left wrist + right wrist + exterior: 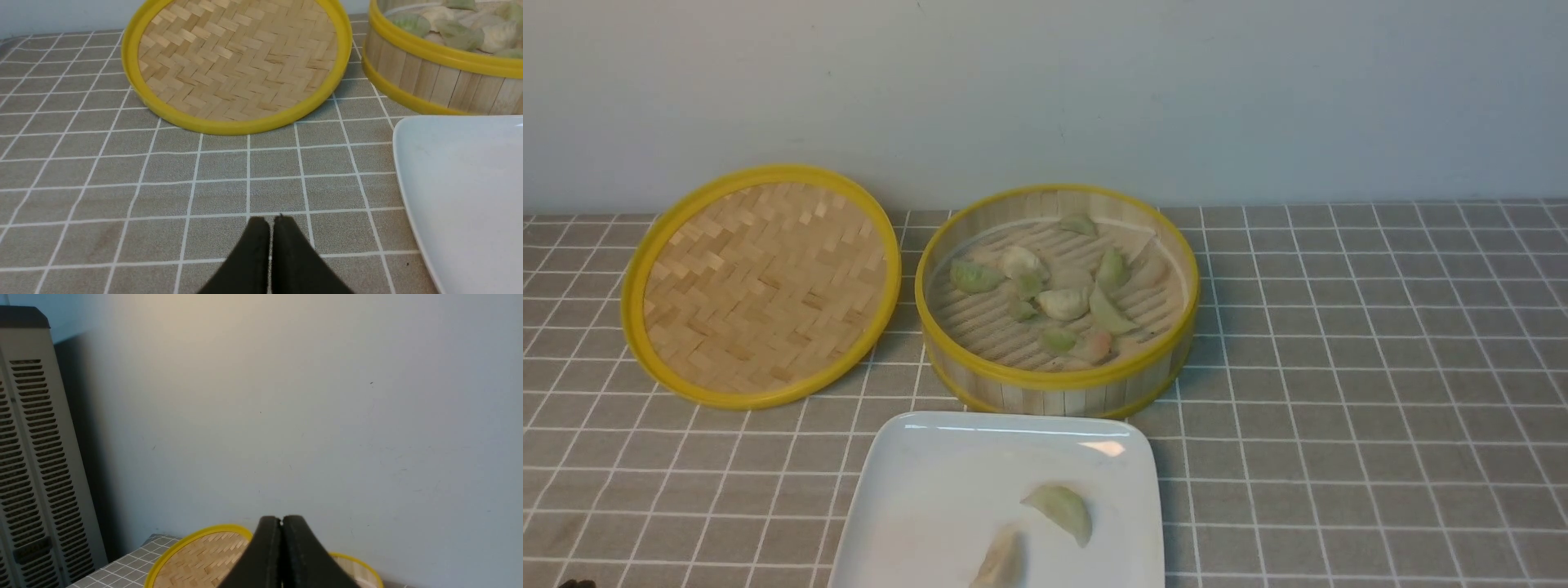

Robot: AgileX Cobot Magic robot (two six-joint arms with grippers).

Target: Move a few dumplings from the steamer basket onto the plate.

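I see two dumplings (1045,531) on the plate (931,506), the steamer basket (1058,384) just behind it, a woven lid (760,286) left.

We see little of the robot's body. The left gripper (271,220) shows two matte black fingers (254,253), broad at the base, tapering to blunt rounded tips. The right gripper (281,519) has the same black, smooth, wedge-shaped fingers (304,551). We discern no cables, screws or markings.
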